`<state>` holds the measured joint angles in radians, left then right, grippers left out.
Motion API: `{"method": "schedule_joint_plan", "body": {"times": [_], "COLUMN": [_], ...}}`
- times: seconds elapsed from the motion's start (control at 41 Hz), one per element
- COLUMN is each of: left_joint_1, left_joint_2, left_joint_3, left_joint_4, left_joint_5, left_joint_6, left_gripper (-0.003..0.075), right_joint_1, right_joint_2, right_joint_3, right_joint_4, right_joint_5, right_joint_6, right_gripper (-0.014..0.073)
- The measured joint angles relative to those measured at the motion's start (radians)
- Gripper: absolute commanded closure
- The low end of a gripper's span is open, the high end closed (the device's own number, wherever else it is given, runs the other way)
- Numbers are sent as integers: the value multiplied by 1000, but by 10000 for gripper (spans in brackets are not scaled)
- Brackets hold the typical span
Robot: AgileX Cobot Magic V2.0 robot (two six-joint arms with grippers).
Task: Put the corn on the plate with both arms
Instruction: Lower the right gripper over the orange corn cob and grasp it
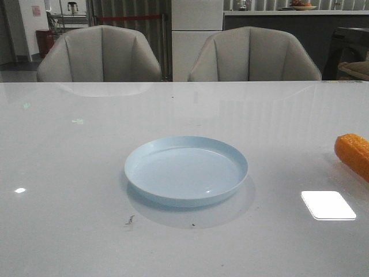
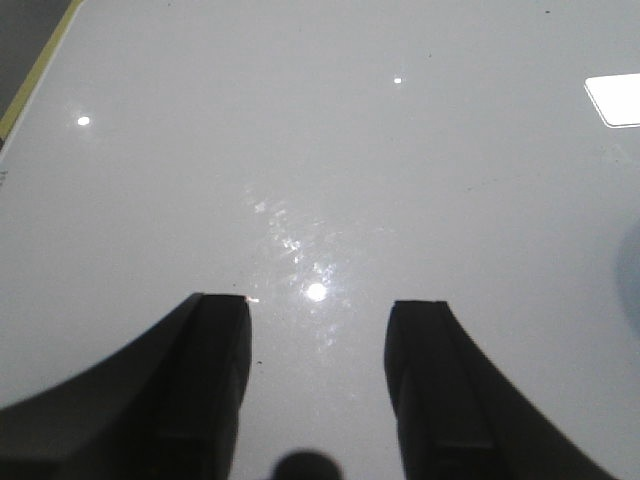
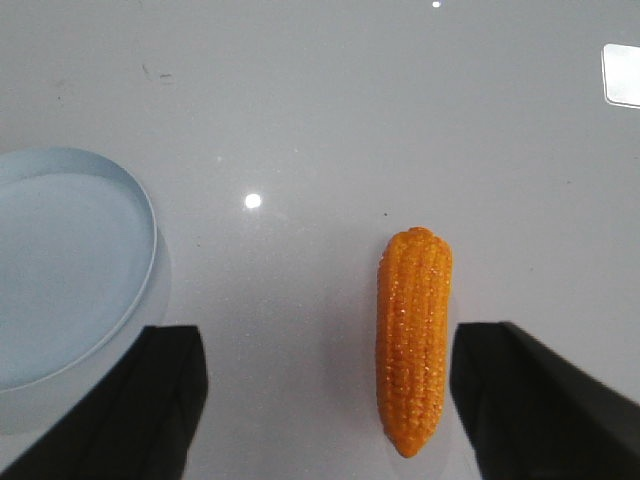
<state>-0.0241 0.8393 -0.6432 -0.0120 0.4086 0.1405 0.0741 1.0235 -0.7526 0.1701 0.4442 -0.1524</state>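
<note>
The pale blue plate [image 1: 186,171] sits empty in the middle of the white table. The orange corn [image 1: 353,154] lies on the table at the far right edge of the front view, partly cut off. In the right wrist view the corn [image 3: 413,337] lies on the table between my open right gripper's [image 3: 326,345] fingers, nearer one finger, untouched; the plate's rim [image 3: 140,205] shows off to the side. My left gripper [image 2: 317,312] is open and empty over bare table. Neither arm shows in the front view.
Two grey chairs [image 1: 101,55] stand behind the table's far edge. A bright light reflection [image 1: 328,205] lies on the table in front of the corn. A yellow stripe [image 2: 35,75] marks the table's edge in the left wrist view.
</note>
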Motion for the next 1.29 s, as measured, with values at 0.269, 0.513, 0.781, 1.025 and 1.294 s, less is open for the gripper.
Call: {"method": "schedule_joint_plan", "body": {"times": [0.269, 0.513, 0.781, 1.025, 1.294], "left_joint_1": [0, 0, 0, 0, 0], "left_joint_2": [-8, -8, -8, -8, -8], "left_joint_3": [18, 19, 19, 19, 19], "left_joint_4": [-14, -16, -16, -16, -16], "left_joint_5": [-2, -2, 3, 31, 33], "left_joint_6": [0, 0, 0, 0, 0], "left_gripper": [340, 340, 340, 340, 340], "right_joint_1": [0, -2, -103, -180, -183], "right_joint_2": [103, 328, 597, 741, 845], "right_joint_3": [-35, -197, -436, -536, -542], "right_joint_4": [1, -1, -5, -15, 19], "right_joint_5": [19, 96, 278, 370, 402], "right_joint_6": [60, 81, 83, 79, 33], "right_gripper": [-13, -9, -9, -9, -9]}}
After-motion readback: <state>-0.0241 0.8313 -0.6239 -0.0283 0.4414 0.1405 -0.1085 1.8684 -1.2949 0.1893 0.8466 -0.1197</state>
